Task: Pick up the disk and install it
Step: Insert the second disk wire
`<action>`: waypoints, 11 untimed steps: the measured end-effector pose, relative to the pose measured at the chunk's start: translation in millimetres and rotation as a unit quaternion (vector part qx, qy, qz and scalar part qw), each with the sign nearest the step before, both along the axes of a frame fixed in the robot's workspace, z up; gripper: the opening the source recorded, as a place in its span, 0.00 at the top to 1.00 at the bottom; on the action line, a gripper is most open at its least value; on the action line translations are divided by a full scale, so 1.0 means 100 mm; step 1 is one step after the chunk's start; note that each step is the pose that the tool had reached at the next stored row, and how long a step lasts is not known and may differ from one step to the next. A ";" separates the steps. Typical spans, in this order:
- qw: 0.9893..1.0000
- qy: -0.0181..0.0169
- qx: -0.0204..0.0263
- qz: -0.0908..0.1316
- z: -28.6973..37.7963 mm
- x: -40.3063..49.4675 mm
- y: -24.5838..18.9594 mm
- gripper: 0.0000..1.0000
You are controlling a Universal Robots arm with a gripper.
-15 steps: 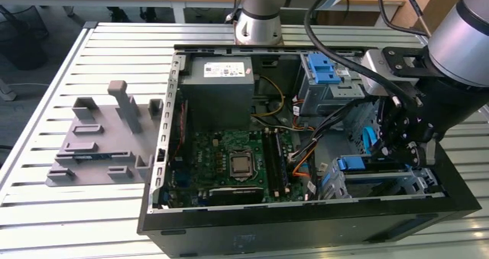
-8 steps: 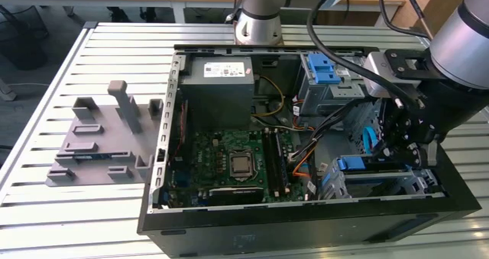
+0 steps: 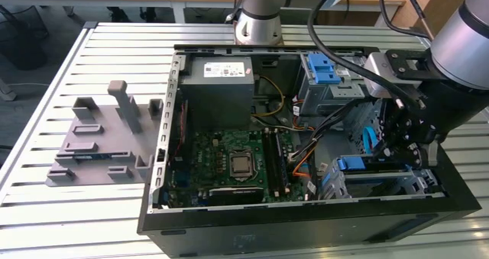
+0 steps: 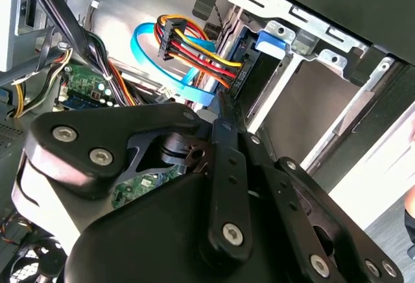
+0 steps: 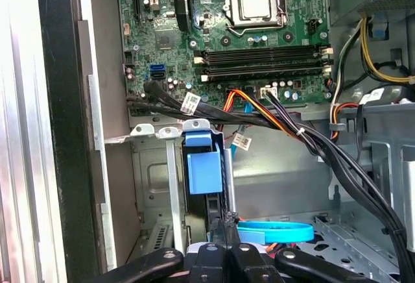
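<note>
In the exterior view the gripper (image 3: 405,141) reaches into the open computer case (image 3: 306,224) at about 3 o'clock from the motherboard (image 3: 237,161). The disk (image 3: 370,166) sits on edge in the drive cage (image 3: 416,184), its blue frame (image 5: 204,166) showing in the first wrist view. The jaws look drawn narrow, tips just beside the disk; they do not grip it. The case lies on the slatted counter (image 3: 77,213).

The computer case (image 3: 306,227) is black outside, bare grey metal within. Its motherboard (image 3: 237,161) is green, with black memory slots. The power supply (image 3: 221,90) is grey with a white sticker. The disk (image 5: 202,169) shows a blue plastic frame in its grey metal bay. The tool (image 5: 228,257) is black. A flat cable (image 4: 146,52) is light blue; the bundled wires (image 4: 194,49) are red, yellow, orange and black. The slatted counter (image 3: 91,58) is silver-grey, and the fixture block (image 3: 103,138) near its edge is dull grey.
</note>
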State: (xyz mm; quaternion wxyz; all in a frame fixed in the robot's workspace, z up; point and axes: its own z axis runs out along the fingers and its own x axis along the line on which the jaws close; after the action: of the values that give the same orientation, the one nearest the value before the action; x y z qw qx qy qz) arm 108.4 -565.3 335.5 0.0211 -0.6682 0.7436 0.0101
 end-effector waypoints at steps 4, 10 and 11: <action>1.000 0.000 0.000 0.000 0.019 0.000 0.000 0.89; 1.000 0.000 0.000 0.000 0.057 0.000 0.001 0.89; 1.000 0.000 0.000 0.000 0.068 0.000 0.000 0.89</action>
State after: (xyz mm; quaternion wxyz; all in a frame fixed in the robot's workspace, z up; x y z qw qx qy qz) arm 108.4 -565.2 342.3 0.0210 -0.6682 0.7436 0.0101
